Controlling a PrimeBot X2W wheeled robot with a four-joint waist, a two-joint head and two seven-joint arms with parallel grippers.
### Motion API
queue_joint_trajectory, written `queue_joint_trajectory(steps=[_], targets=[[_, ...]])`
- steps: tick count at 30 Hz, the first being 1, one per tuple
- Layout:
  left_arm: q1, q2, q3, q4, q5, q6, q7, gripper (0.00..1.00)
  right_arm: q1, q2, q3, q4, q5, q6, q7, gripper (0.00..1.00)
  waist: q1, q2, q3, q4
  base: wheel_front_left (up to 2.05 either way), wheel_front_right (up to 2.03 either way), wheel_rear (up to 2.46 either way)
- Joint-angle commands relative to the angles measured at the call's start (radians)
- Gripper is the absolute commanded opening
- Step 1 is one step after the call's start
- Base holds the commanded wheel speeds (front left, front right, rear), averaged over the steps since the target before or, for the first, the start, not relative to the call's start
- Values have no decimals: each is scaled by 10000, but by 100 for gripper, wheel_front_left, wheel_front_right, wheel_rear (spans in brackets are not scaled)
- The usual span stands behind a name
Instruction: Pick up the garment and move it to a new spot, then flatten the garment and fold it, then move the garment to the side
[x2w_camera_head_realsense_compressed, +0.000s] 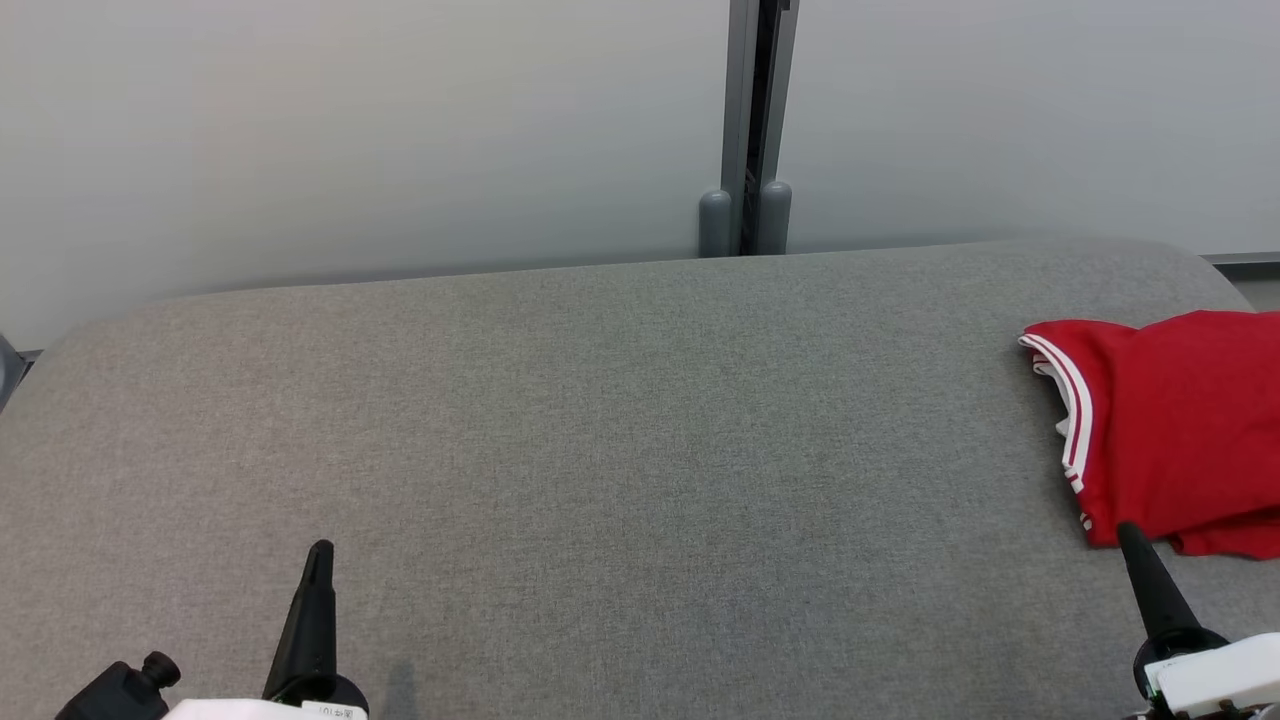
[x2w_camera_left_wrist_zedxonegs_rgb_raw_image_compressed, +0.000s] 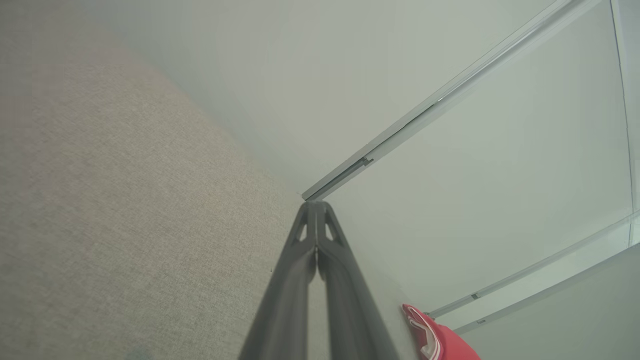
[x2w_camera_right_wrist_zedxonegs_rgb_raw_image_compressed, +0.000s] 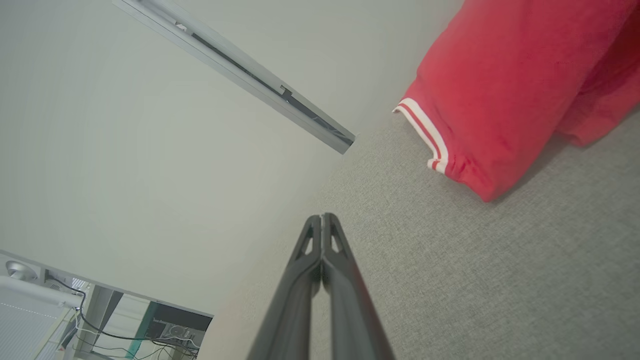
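Note:
The garment (x2w_camera_head_realsense_compressed: 1170, 430) is a red shirt with white-striped trim, folded and lying at the right edge of the grey cushioned surface (x2w_camera_head_realsense_compressed: 600, 450); part of it runs off the head view. It also appears in the right wrist view as the garment (x2w_camera_right_wrist_zedxonegs_rgb_raw_image_compressed: 500, 85) and as a small corner (x2w_camera_left_wrist_zedxonegs_rgb_raw_image_compressed: 440, 340) in the left wrist view. My right gripper (x2w_camera_head_realsense_compressed: 1128, 532) is shut and empty, its tip held well above the table, clear of the garment. My left gripper (x2w_camera_head_realsense_compressed: 320, 550) is shut and empty at the lower left, far from the garment. Both sets of fingers are pressed together: left gripper (x2w_camera_left_wrist_zedxonegs_rgb_raw_image_compressed: 316, 205), right gripper (x2w_camera_right_wrist_zedxonegs_rgb_raw_image_compressed: 322, 217).
A pale wall with a vertical metal post (x2w_camera_head_realsense_compressed: 755, 130) stands behind the surface's far edge. The surface's rounded corners fall away at left and right. A desk with cables (x2w_camera_right_wrist_zedxonegs_rgb_raw_image_compressed: 100, 320) shows off to the side in the right wrist view.

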Motion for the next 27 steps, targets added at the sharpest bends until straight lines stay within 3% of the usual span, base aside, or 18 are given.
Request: queue_joint_trajectory(steps=[1, 27], targets=[[-236, 47, 62, -82, -246, -72, 23, 0, -212, -99, -63, -54, 279, 4, 56, 0, 0, 0, 3, 3, 0, 0, 0], [-329, -263, 92, 19, -2644, -574, 150, 0, -289, -76, -604, 159, 2905, 4, 705, 0, 0, 0, 69, 59, 0, 0, 0]])
